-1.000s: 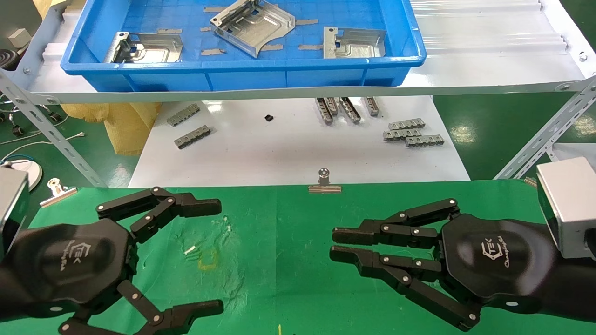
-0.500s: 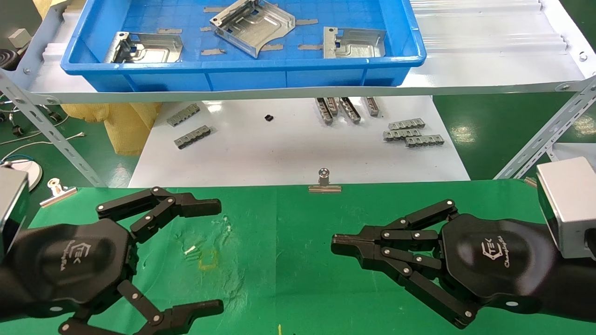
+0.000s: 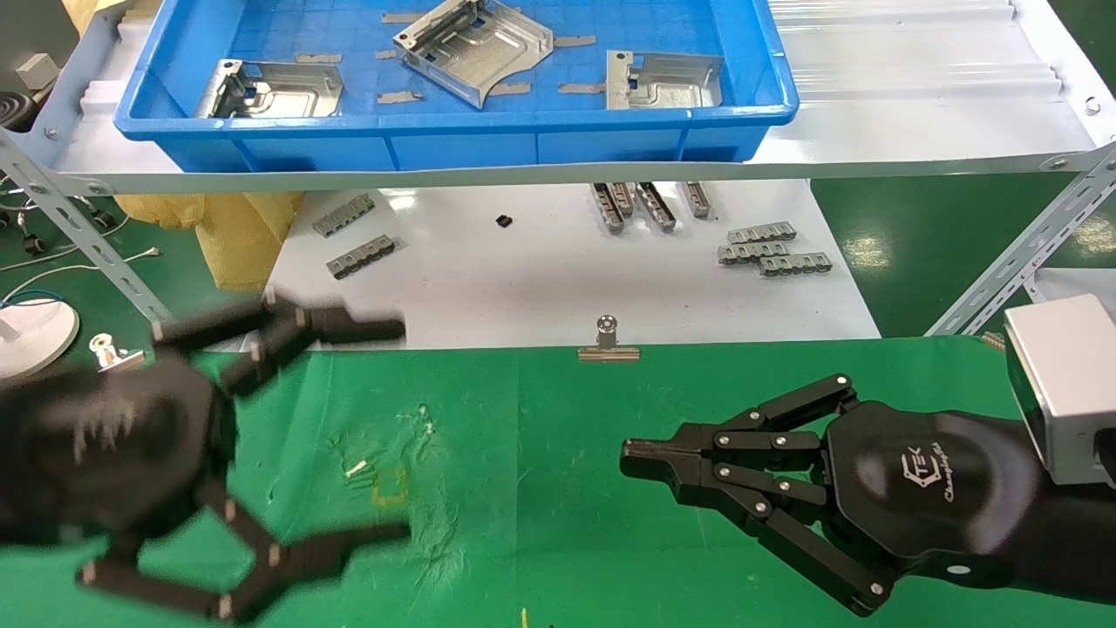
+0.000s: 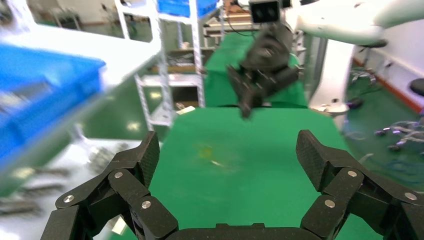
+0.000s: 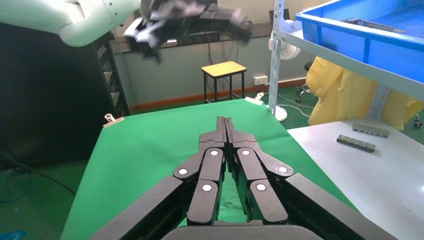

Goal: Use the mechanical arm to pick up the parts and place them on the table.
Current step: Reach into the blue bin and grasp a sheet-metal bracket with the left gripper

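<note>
Left claw: the left claw [image 3: 397,427] is over the left side of the green worktop [image 3: 540,488]. Its two fingers are spread wide apart and it holds nothing. It looks smeared, so I think it is on the move.
Left claw, close up: in the left wrist view the left claw [image 4: 227,160] has a big gap between its fingers, with only green cloth in the gap.
Right claw: the right claw [image 3: 629,459] rests over the right side of the green worktop. Its fingers are pressed tight together with nothing between them. It looks parked.
Parts: three silver parts lie in the blue bin [image 3: 453,131] on the shelf, well apart from both claws. There is a left part [image 3: 270,90], a middle part [image 3: 475,48] and a right part [image 3: 663,80].
Which way: the parts are up and away from the left claw, past the white table [image 3: 558,279] and higher than it.
Nearest part: the left part is on the left claw's side of the bin, so I think it is the easy one to go for first.
How it lies: the left part lies flat, with its long side running along the bin's front wall.
Next move: I think the left claw must rise up and reach forward over the bin's rim.
Worktop: no part is on the green cloth yet.
</note>
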{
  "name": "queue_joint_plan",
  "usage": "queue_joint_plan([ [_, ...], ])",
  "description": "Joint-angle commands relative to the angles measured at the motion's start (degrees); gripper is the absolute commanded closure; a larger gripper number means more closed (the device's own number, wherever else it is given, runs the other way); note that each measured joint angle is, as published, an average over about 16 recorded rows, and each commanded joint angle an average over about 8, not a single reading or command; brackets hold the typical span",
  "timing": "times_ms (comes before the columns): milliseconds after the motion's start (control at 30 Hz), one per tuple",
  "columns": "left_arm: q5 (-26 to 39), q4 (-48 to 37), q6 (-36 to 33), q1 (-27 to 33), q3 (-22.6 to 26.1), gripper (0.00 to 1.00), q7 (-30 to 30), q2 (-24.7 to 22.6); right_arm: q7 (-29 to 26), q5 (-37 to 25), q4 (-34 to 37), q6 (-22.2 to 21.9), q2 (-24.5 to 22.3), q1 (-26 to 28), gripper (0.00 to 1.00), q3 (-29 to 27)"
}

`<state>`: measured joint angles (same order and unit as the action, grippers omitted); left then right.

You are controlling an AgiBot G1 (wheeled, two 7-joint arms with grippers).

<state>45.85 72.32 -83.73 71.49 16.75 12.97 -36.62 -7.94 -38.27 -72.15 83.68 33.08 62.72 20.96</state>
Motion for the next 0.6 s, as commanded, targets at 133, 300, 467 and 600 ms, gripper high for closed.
queue_joint_plan([
  [133,5.8,-3.1,2.1,9.4,2.2,0.00,2.4,-2.9,0.0,0.0,0.0,0.0,0.0,0.0,1.00,0.0],
  [300,14.5,-14.9,3.2,21.1,6.9,0.00,2.8,-10.3,0.0,0.0,0.0,0.0,0.0,0.0,1.00,0.0],
  [467,21.3,-29.8,5.4,30.9,10.2,0.00,-1.2,-17.9,0.0,0.0,0.0,0.0,0.0,0.0,1.00,0.0],
  [600,25.5,-42.2,11.2,37.2,11.7,0.00,-4.8,-23.9,0.0,0.0,0.0,0.0,0.0,0.0,1.00,0.0],
])
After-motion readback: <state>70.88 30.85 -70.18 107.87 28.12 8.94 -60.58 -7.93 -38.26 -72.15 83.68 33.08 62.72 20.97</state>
